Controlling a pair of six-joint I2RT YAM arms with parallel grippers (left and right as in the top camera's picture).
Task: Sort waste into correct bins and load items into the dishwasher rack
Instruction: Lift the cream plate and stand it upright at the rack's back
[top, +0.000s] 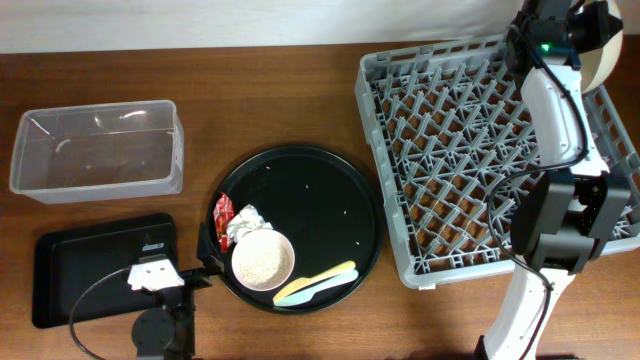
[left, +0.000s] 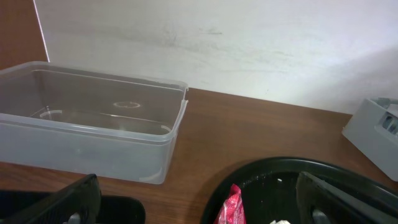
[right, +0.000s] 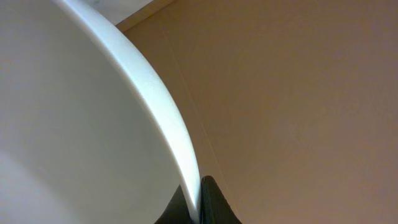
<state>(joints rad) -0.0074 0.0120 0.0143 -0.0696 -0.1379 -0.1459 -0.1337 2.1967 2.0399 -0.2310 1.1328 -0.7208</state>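
Observation:
My right gripper (top: 572, 35) is shut on the rim of the large cream dish (top: 604, 48) and holds it over the far right corner of the grey dishwasher rack (top: 460, 160). In the right wrist view the fingers (right: 199, 202) pinch the dish's edge (right: 93, 124). My left gripper (top: 200, 272) is open and empty at the round black tray's left edge, its fingers (left: 198, 182) raised and short of the red wrapper (left: 231, 208). On that tray lie the wrapper (top: 223, 218), the white napkin (top: 246, 224), a small bowl of rice grains (top: 263, 260), and the yellow (top: 332, 274) and pale blue (top: 298, 293) utensils. No cups show.
The clear tub (top: 97, 150) stands at the far left, also in the left wrist view (left: 93, 124). The flat black tray (top: 95, 265) lies in front of it. The round black tray (top: 320, 190) sits between the bins and the rack. A few stray grains dot it.

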